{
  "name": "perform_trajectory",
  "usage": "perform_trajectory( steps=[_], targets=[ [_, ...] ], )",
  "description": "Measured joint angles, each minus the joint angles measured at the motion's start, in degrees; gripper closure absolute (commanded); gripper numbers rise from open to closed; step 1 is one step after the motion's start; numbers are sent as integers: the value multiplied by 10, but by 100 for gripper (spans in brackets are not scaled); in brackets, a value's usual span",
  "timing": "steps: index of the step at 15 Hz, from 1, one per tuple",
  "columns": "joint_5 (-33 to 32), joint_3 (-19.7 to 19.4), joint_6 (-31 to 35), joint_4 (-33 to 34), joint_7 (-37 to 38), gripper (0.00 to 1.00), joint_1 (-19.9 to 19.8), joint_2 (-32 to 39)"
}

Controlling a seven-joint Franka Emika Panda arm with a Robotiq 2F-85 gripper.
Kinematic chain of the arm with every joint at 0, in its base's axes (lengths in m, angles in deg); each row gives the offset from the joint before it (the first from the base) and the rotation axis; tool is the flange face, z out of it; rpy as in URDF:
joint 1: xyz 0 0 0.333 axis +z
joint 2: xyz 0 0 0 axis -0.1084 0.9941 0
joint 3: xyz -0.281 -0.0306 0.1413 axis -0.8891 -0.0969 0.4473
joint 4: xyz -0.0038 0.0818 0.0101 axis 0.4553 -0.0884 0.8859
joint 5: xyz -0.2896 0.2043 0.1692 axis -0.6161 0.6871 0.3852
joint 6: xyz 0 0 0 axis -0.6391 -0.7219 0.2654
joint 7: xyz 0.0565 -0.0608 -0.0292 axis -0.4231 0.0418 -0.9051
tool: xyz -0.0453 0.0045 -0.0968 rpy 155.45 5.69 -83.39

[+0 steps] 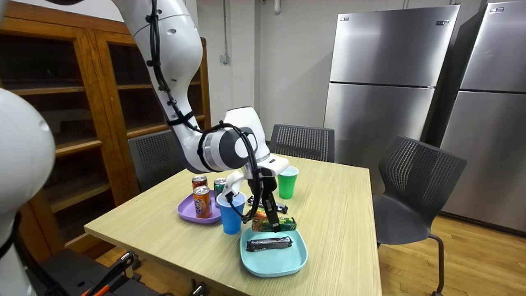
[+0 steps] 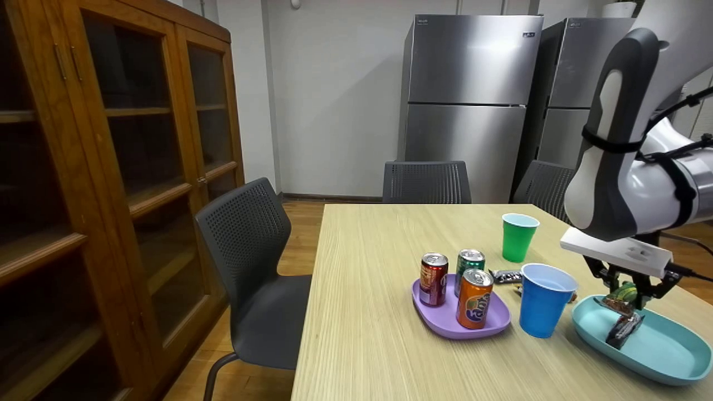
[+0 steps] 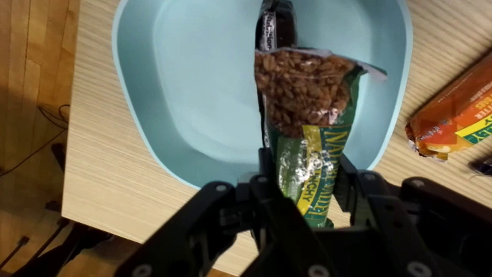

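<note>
Purple tray [image 2: 440,319] holds three cans [image 2: 475,303]; teal tray [image 3: 200,96], one dark bar [image 1: 269,244]! The tool [image 3: 305,163] — narrow — grips a granola packet [image 3: 307,130].

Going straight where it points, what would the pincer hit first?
Probably the teal tray below, or the dark bar lying in it, the held green bar touching first; depth is unclear.

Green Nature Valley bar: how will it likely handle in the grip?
The green Nature Valley bar is probably fairly stiff: it juts straight past the gripper without visible sag. It may be slippery, given its glossy shine, and might crumble if squeezed, since granola is pictured on it.
</note>
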State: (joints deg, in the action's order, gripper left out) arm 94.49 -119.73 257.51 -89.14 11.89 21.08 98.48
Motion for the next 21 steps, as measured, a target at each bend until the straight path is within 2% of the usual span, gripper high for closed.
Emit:
perform_trajectory(
  steps=[4, 5, 6, 7, 12, 21],
  targets=[
    [0, 5, -2, 13, 0, 87, -2, 13],
    [0, 5, -2, 15, 0, 83, -2, 17],
    [0, 6, -3, 16, 0, 37, -2, 20],
    [0, 6, -3, 18, 0, 36, -2, 22],
    [0, 8, -3, 25, 0, 0, -2, 28],
    [-5, 8, -5, 39, -20, 0, -4, -21]
  ],
)
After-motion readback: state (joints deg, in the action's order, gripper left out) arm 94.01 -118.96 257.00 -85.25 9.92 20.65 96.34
